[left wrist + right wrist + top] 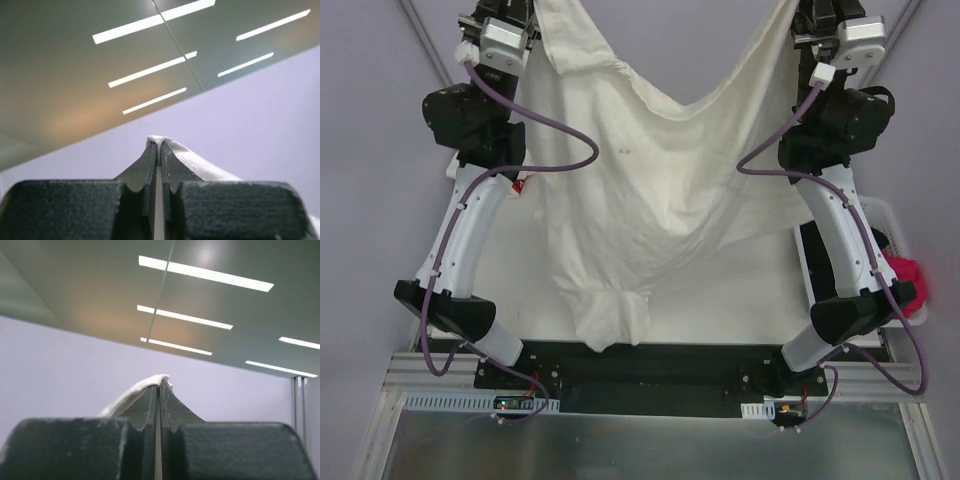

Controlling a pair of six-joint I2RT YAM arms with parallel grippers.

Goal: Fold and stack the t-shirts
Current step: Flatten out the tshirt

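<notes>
The cream-white t-shirt (650,180) is hanging spread between two raised arms and sagging in the middle. Its lower end is bunching on the counter (370,150), toward the arms' bases. At the shirt's upper left corner, the left jaws are clenching a pinch of its cloth (200,167), with the left arm (470,230) standing just beside that edge. At the upper right corner, the right jaws are gripping another fold (132,390) above the right arm (845,230). Well right of the shirt a red bundle (910,278), perhaps cloth, is lying half hidden.
</notes>
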